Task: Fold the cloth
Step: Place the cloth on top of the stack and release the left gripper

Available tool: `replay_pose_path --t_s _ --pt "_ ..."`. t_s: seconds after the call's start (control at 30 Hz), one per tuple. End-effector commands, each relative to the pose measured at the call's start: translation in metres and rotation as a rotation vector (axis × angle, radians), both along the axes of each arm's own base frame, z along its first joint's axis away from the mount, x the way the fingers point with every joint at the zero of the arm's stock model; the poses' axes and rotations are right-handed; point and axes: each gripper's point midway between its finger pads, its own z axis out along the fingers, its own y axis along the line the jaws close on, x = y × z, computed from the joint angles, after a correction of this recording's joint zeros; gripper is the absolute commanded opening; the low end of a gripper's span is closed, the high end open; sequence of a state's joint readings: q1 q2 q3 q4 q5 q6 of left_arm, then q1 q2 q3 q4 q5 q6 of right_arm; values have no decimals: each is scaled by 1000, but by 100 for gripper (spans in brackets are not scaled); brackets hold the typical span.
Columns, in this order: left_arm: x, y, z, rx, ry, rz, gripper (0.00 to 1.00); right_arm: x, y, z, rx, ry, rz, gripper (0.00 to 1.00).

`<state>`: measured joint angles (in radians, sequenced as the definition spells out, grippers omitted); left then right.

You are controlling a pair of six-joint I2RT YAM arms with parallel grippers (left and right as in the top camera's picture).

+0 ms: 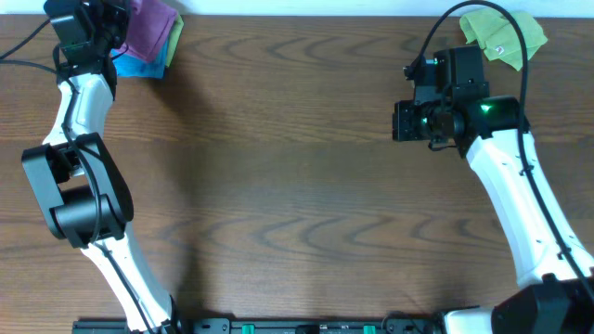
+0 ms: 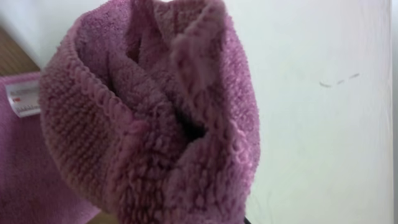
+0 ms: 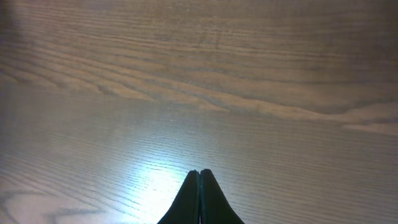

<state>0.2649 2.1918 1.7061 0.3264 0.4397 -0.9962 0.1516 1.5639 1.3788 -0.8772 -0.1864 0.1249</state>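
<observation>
**Left Arm Grips the Cloth at the Far-Left Corner; Folding Not Yet Begun**

We locate the cloth at the far-left corner of the table, lying partly on a blue cloth. The left end effector is clenched on a gathered portion of it. In the left wrist view the lilac fabric bunches into a raised tube directly before the lens and hides the fingers. The rest of the cloth, with its sewn label, trails away at lower left. We judge that this pinch is meant to lift the cloth off the blue one, since it cannot be laid flat where it lies.

The right end effector is clenched on nothing, its fingers pressed together above bare wood right of centre. It stands apart from the lime-green cloth at the far-right corner and well apart from the task's thing.

Edges and clearance:
- The cloth sits at the table's far edge, with a white wall just behind. We see no room to spread it there.
- The centre of the table, between the two arms, is open wood. We judge it the suitable spreading area.
- The blue cloth touches the held one and may drag along with it.
</observation>
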Motion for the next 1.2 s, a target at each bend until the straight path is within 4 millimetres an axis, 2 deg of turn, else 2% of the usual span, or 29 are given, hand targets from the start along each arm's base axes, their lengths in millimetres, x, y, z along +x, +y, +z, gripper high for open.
replay_pose_path --t_s 0.0,0.3,0.6,0.77,0.8,0.83,1.0,1.03,1.17 --pt "0 -7 9 19 -28 -50 6 -2 8 11 10 -29 21 2" --pt "-1 -12 -18 35 32 -94 6 -5 23 11 10 -29 59 2" --pt "2 -14 -68 2 109 -116 6 -8 30 11 17 -24 67 1" --pt "2 -13 -72 3 115 -108 8 -8 31 11 17 -23 68 2" --pt "2 -12 -71 3 115 -107 12 -8 31 11 17 -23 68 1" --pt "2 -12 -72 3 115 -107 22 -8 31 11 17 -23 68 1" --pt "1 -9 -72 -2 120 -107 88 -8 31 11 17 -23 68 2" --pt "0 -7 -73 -4 122 -106 96 -8 31 11 17 -23 68 1" --pt "-5 2 -78 -41 149 -102 95 -8 31 11 17 -24 68 1"
